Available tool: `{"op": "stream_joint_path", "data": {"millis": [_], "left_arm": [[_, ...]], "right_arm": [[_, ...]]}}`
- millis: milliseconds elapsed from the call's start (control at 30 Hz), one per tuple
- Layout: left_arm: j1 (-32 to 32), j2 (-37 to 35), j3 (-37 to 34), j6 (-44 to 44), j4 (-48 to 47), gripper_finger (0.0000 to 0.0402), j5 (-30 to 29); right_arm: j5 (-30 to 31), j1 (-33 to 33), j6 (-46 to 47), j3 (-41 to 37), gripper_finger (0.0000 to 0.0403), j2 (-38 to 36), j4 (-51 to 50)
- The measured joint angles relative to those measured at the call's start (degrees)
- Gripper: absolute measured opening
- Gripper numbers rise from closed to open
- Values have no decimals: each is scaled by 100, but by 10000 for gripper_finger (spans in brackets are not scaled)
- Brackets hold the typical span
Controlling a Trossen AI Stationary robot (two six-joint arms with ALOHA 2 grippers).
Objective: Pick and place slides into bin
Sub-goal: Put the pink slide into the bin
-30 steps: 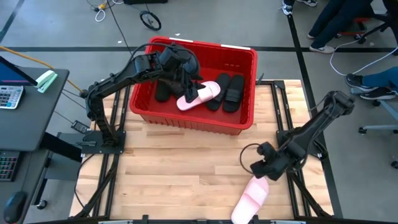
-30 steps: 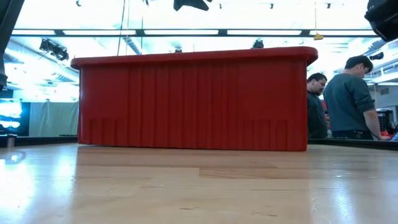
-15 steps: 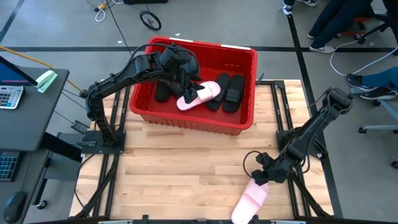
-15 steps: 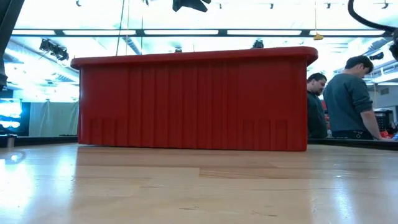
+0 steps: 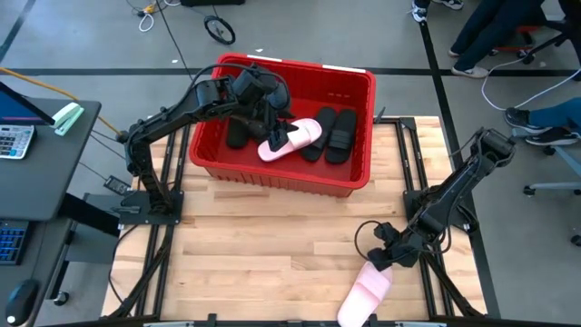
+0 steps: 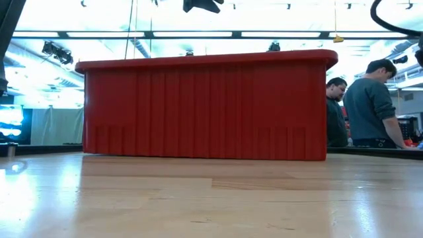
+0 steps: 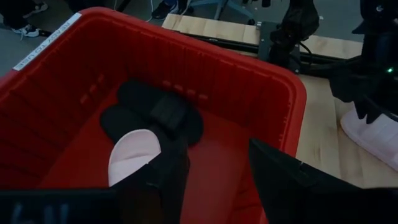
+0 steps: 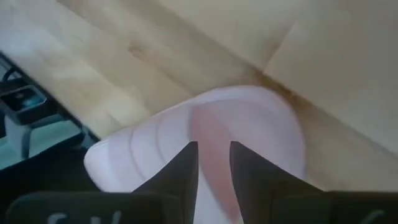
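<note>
Most of the work looks finished. In the high view the red bin (image 5: pixel 280 123) stands at the upper middle of the frame on the far part of the wooden counter (image 5: pixel 272 245), and it already holds a heap of slides: one pale pink slide (image 5: pixel 292 139) lying across the middle, a pair of black slides (image 5: pixel 334 133) side by side to its right, and more black ones to its left, partly under the left arm. How many black slides lie there is hard to count from above, since the arm covers some of them; I would guess four, but the views do not settle it.

One slide is left outside. The second pink slide (image 5: pixel 365 292) lies on the counter at the lower right of the high view, close to the near edge, well apart from the bin.

The right hand (image 5: pixel 385 259) is down at the upper end of that slide. Its wrist view shows the two dark fingers (image 8: pixel 180 171) apart with the pink strap between and beneath them, close to the surface, not yet closed on it. So the grasp seems about to be made, and the carry and drop remain.

The left hand (image 5: pixel 263 123) hangs above the bin, over the left part of the pile. Its fingers (image 7: pixel 283 180) stand apart with nothing between them, so it appears to have nothing more to fetch.

The low view shows only the bin's near wall.
</note>
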Motion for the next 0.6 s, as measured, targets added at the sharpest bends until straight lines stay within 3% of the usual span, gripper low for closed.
{"op": "stream_joint_path", "data": {"millis": [600], "left_arm": [[2, 0, -2, -7, -241, 176, 0]], "right_arm": [[-180, 0, -271, 0, 99, 291, 415]]}}
